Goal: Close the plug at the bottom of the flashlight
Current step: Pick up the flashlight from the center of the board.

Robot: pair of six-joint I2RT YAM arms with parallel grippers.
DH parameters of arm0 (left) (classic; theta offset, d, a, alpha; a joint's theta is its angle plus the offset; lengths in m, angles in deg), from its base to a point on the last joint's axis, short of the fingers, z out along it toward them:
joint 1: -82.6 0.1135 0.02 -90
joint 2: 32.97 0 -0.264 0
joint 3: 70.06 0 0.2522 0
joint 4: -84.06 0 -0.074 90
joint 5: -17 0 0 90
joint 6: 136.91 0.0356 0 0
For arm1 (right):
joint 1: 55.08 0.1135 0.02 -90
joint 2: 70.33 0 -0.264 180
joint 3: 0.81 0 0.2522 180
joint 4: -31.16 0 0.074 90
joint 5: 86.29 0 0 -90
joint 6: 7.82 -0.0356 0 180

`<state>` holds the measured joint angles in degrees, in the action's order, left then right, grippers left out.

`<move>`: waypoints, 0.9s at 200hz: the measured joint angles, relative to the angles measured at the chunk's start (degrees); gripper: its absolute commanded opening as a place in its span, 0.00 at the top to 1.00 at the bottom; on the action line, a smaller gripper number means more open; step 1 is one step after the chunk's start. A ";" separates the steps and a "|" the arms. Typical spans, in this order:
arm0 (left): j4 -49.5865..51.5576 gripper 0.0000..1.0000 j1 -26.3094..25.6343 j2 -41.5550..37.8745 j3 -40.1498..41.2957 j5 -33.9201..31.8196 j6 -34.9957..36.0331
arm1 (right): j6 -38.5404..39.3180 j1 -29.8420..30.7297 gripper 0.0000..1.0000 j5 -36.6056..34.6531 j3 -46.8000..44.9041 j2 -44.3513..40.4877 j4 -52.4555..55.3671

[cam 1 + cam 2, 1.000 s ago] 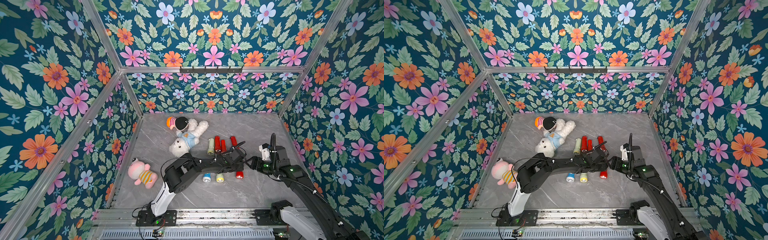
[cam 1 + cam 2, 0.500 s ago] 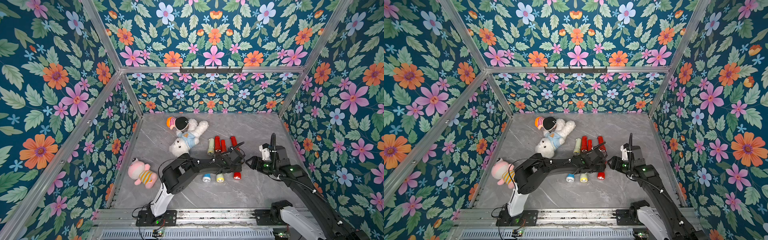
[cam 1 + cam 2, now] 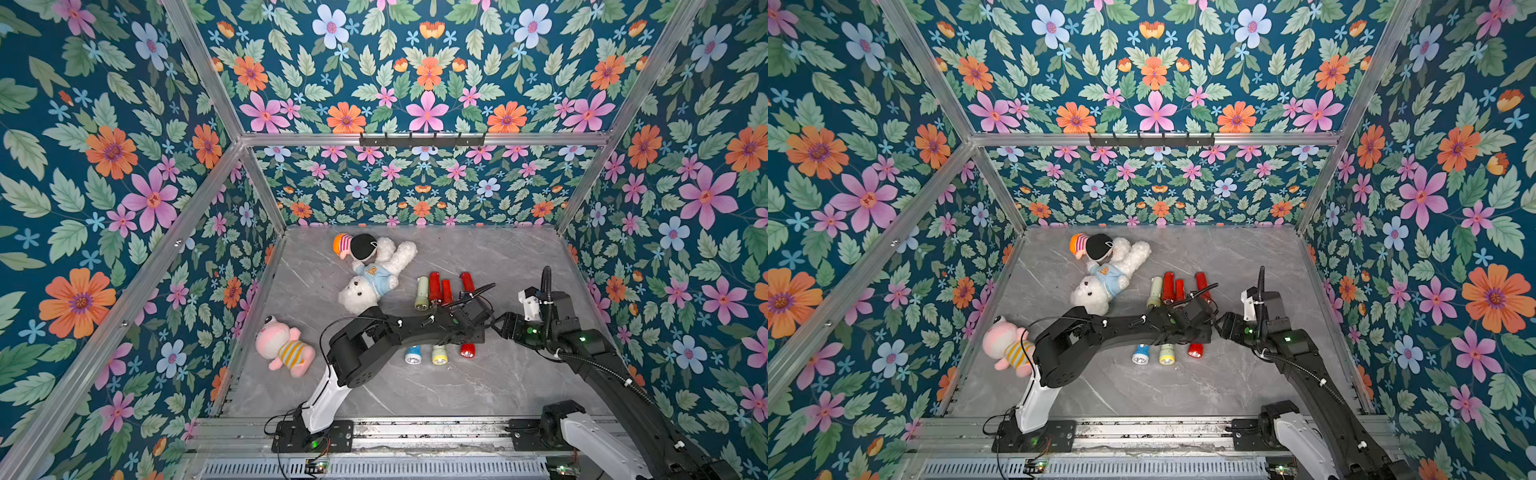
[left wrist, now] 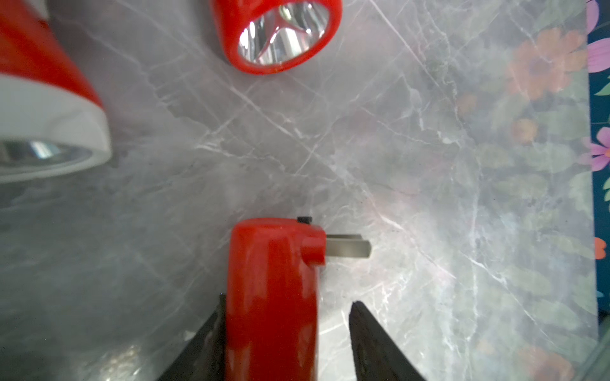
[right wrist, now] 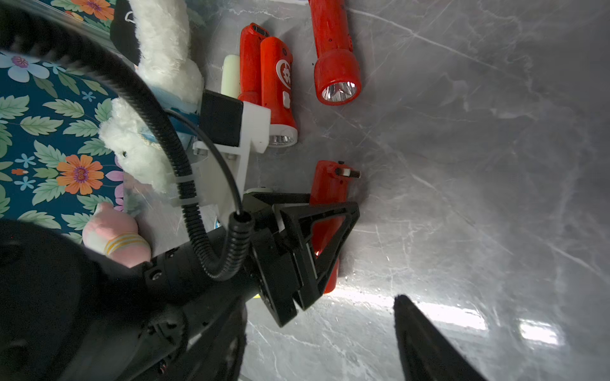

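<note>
I have the left gripper (image 4: 287, 300) straddling the red flashlight (image 4: 270, 297), which lies flat a little right of the middle of the surface (image 3: 478, 399), its lens toward the front edge. In the left wrist view the fingers are spread. One finger (image 4: 211, 330) sits against the flashlight's side, and bare surface shows between the body and the other finger. The plug (image 4: 346, 247) at the tail end is folded out, its two metal prongs sticking sideways toward the right edge.

In both top views my left arm covers most of the body, and only the red head (image 3: 467, 350) shows. It lies in a row with a yellow flashlight (image 3: 439, 355) and a blue flashlight (image 3: 413, 355).

The right gripper (image 3: 500, 326) hangs just beside the left one, on the side of the right edge. It is spread and holds nothing. Its wrist camera shows both dark fingers (image 5: 429, 346), with bare surface between them.

Nearer the back edge lie a cream flashlight (image 3: 422, 293) and three more red ones. A white plush bear (image 3: 374, 278) is beside them, and a pink plush toy (image 3: 282, 347) lies by the left edge.
</note>
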<state>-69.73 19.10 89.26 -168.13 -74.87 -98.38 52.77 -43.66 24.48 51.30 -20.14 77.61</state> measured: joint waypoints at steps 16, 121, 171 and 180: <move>-0.24 0.47 0.02 0.48 -0.26 -1.03 0.57 | 0.00 0.00 0.28 0.00 0.00 0.09 -0.02; 0.63 1.00 -0.24 -4.94 6.78 -5.92 0.68 | -0.22 -0.72 0.28 -0.17 -0.09 0.59 -0.02; -5.22 1.00 -0.24 -13.60 14.86 -10.12 3.74 | -0.44 -1.38 0.28 0.22 -0.39 1.29 -0.55; -6.80 1.00 -0.24 -14.58 15.67 -10.51 4.50 | -0.46 -1.44 0.28 0.24 -0.39 1.38 -0.79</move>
<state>-76.53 18.86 74.69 -152.46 -85.38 -93.87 52.31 -45.11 24.72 50.90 -18.76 76.82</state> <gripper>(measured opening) 0.389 0.719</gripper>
